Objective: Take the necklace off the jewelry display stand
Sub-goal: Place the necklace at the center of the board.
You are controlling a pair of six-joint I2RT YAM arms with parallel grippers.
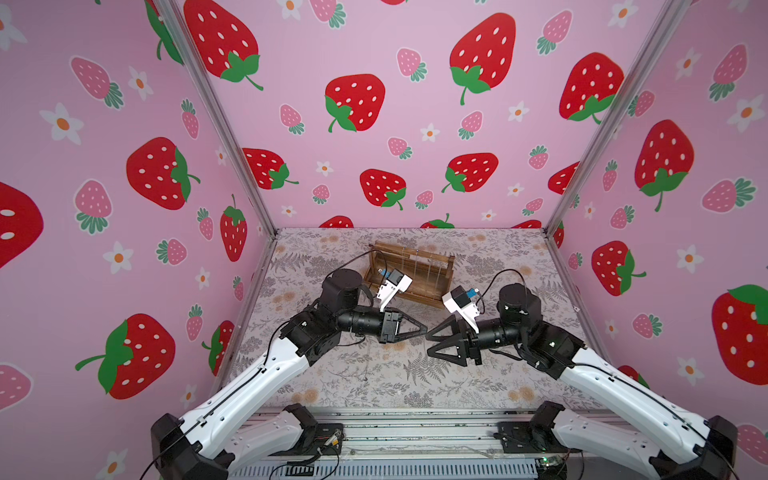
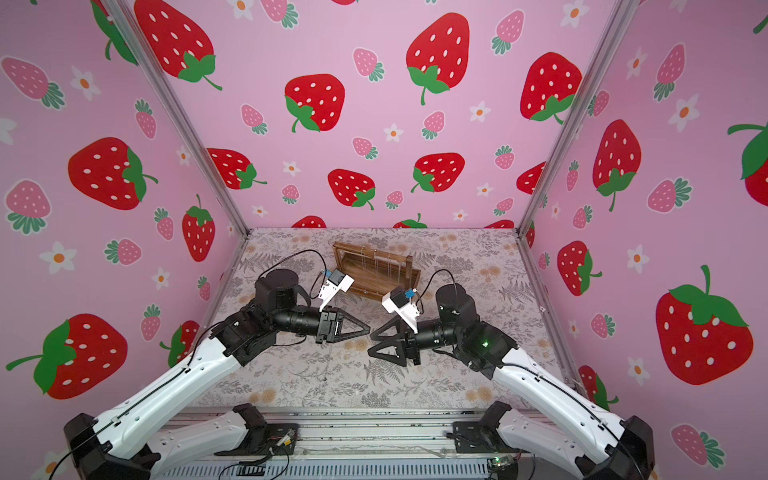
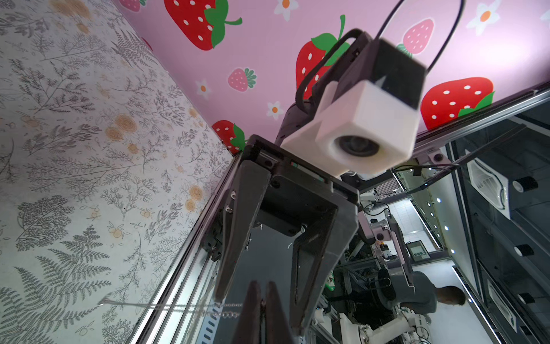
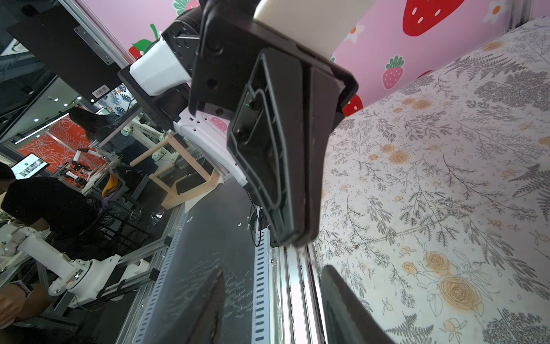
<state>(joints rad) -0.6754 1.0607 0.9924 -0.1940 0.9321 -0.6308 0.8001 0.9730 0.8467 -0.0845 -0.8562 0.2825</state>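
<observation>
Left claw tips pressed together on a thin necklace, chain stretched out over the floral surface, right arm's white camera facing

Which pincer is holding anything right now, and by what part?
Left pincer, shut, pinches the necklace by its thin chain; the right pincer is open and holds nothing.

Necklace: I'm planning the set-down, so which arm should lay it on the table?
Left. The left gripper is shut on the necklace, well clear of the stand. The right gripper is open and holds nothing.
</observation>
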